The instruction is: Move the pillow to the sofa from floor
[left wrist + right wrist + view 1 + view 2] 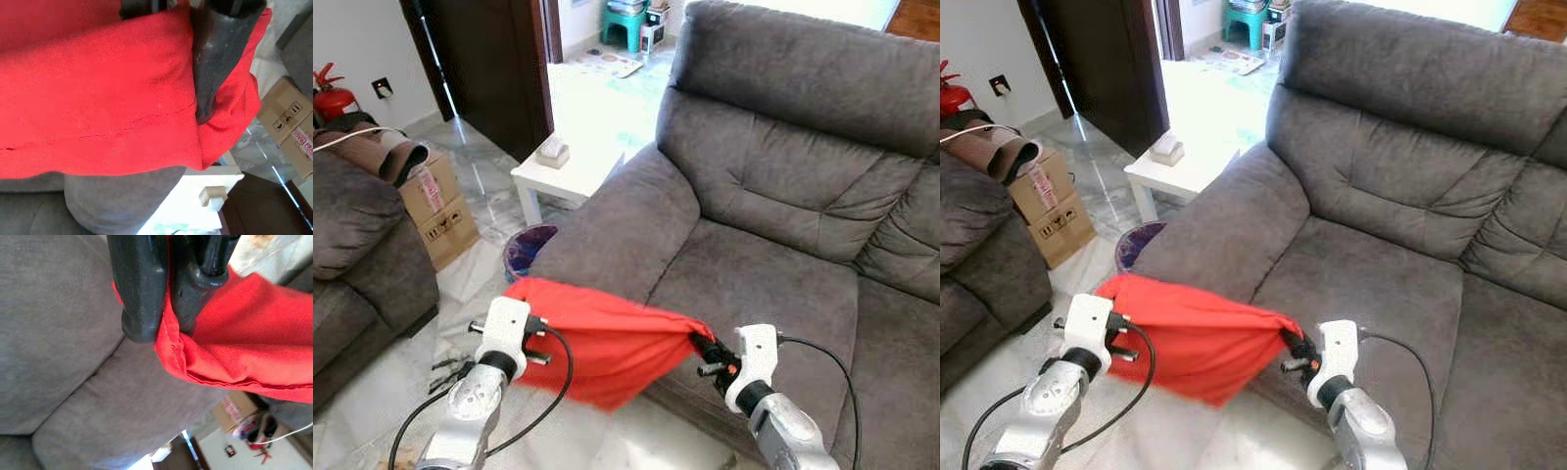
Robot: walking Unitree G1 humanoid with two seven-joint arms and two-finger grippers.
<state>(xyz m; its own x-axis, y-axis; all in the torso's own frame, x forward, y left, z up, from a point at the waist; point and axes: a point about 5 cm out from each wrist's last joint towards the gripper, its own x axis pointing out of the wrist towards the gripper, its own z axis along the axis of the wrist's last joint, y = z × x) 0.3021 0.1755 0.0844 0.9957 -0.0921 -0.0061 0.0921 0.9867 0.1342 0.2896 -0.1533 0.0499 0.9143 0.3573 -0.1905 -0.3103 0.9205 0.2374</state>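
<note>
A flat red fabric pillow (607, 338) hangs stretched in the air between both arms, just in front of the grey suede sofa (783, 196), level with the front edge of its seat and overlapping the base of its rounded armrest. The right tool (164, 330) is pinched tight on the pillow's seamed corner at about five o'clock in the head view, its two black fingers (139, 293) pressing the cloth between them. The left tool (208, 105) grips the opposite end at about seven o'clock; one dark finger lies over the red cloth, which wraps around it, so that tool too is clamped on the pillow. The pillow sags in the middle, its lower corner pointing down toward the pale marble floor (480, 186). The sofa's seat cushion lies at three o'clock from the pillow, beyond the right tool, and the padded armrest rises at twelve o'clock directly behind the pillow. Past the armrest, at eleven o'clock, a small white side table (566, 176) carries a pale tissue box (552, 152). A dark round waste bin (527, 250) sits on the floor between the table and the pillow. At nine o'clock stands a second grey couch (357, 255), with a brown cardboard box (438, 206) beside it and a red fire extinguisher (331, 98) by the wall.
</note>
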